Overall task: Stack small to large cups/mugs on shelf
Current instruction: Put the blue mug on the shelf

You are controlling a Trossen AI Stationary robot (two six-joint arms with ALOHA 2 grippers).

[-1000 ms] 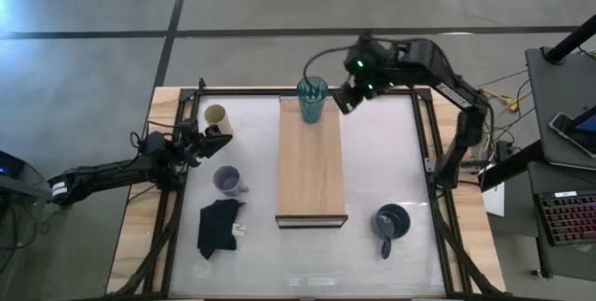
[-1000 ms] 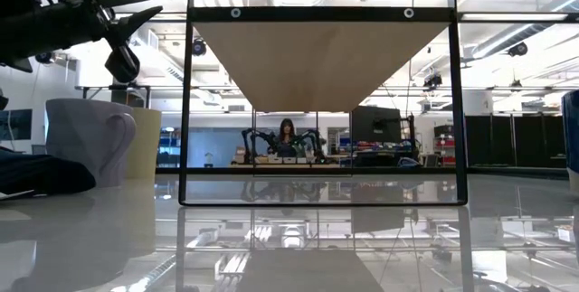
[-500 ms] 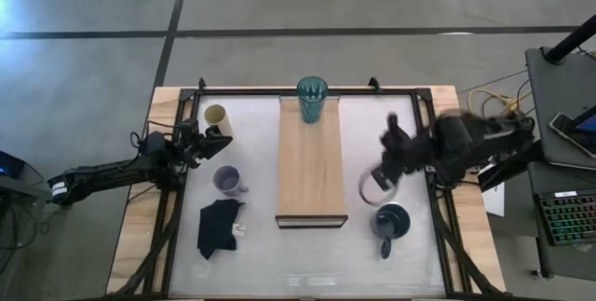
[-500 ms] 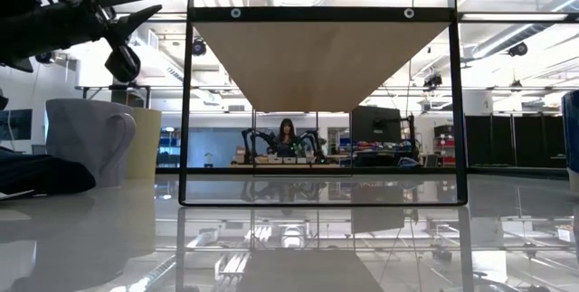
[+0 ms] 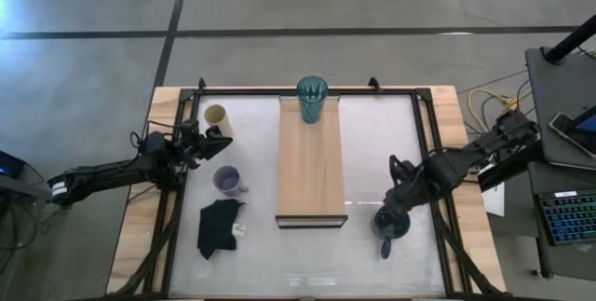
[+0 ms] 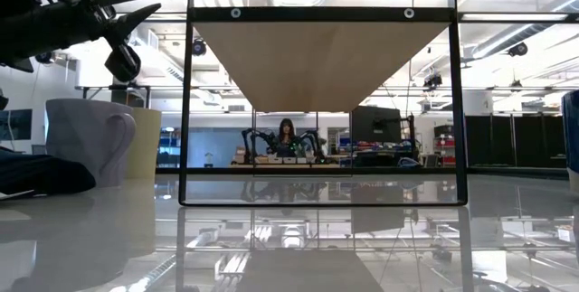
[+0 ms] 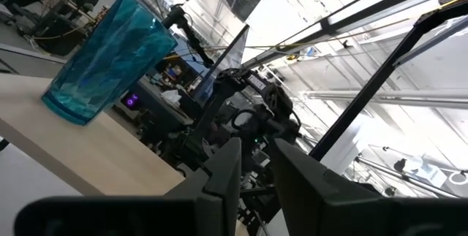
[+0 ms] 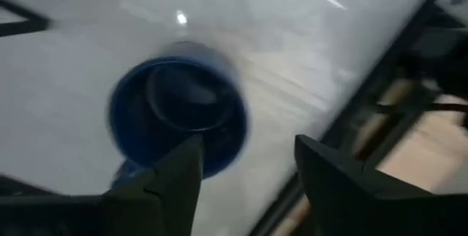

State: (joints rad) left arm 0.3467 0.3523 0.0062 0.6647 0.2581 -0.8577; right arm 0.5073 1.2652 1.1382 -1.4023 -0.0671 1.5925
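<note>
The teal tumbler [image 5: 312,99] stands upright at the far end of the wooden shelf [image 5: 311,166]; it also shows in the left wrist view [image 7: 110,57]. The cream cup [image 5: 216,116] and the lavender mug [image 5: 227,182] stand on the table left of the shelf. The dark blue mug [image 5: 391,222] stands at the near right, handle toward the near edge. My right gripper [image 5: 397,203] hovers open just above it; the right wrist view [image 8: 248,170] shows the mug [image 8: 175,115] ahead of the fingers. My left gripper [image 5: 210,139] waits beside the cream cup, its fingers a narrow gap apart, empty.
A black cloth [image 5: 220,226] lies near the table's near left corner. The black frame [image 5: 425,152] runs round the white tabletop. In the low view the shelf [image 6: 321,48] spans a black stand, with open table beneath it.
My right gripper has swung from beside the teal tumbler at the far end toward the table's near right and down, ending over the dark blue mug. The tumbler has stayed upright on the shelf.
</note>
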